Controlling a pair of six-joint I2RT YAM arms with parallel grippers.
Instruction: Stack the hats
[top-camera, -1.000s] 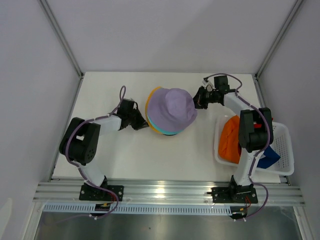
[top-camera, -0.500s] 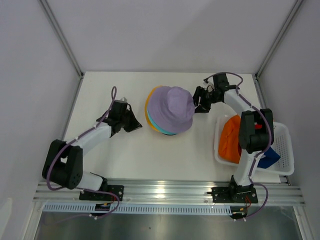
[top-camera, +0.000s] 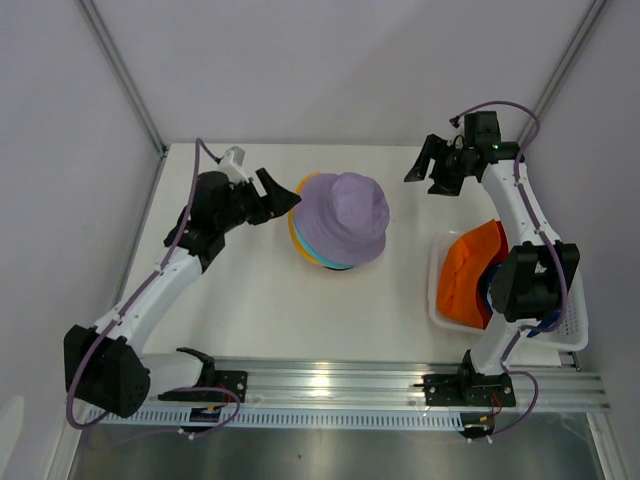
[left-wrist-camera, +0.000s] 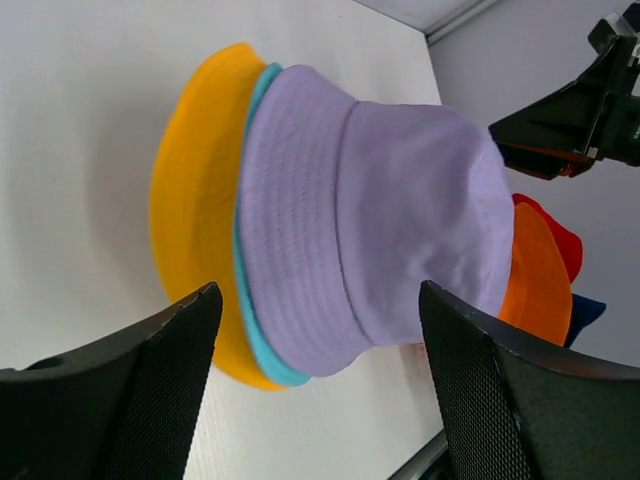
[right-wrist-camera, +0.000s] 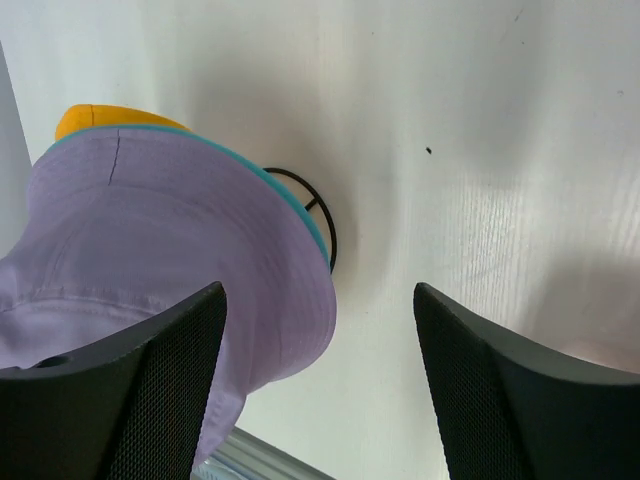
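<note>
Now – between hats. My left gripper (top-camera: 272, 197) hovers just beside the pile's left brim, fingers spread wide, nothing in them.

Pile sits mid-table (top-camera: 250, 300): the floppy yellow fabric bucket hat (left-wrist-camera: 195, 230) at the bottom, the teal fabric hat (left-wrist-camera: 245, 305) showing only as a thin brim edge, and the lavender round-crowned fabric hat (top-camera: 345, 215) on top. Under the brim the right wrist view catches a thin black wire stand (right-wrist-camera: 330, 240).

My right gripper (top-camera: 427, 178) hangs to the right of the pile and apart from it, fingers spread too, empty.

Far right, the white plastic mesh basket (top-camera: 572, 285) holds the orange fabric hat (top-camera: 468, 272) uppermost, with slivers of a red fabric hat (left-wrist-camera: 562, 235) and a navy blue one (left-wrist-camera: 585, 312) behind it.

Count: three hats stacked, three in the basket – six in all; one basket, one stand.

Judgement: halfway. Next the right arm swings back left toward the top of the pile, by the lavender hat.
</note>
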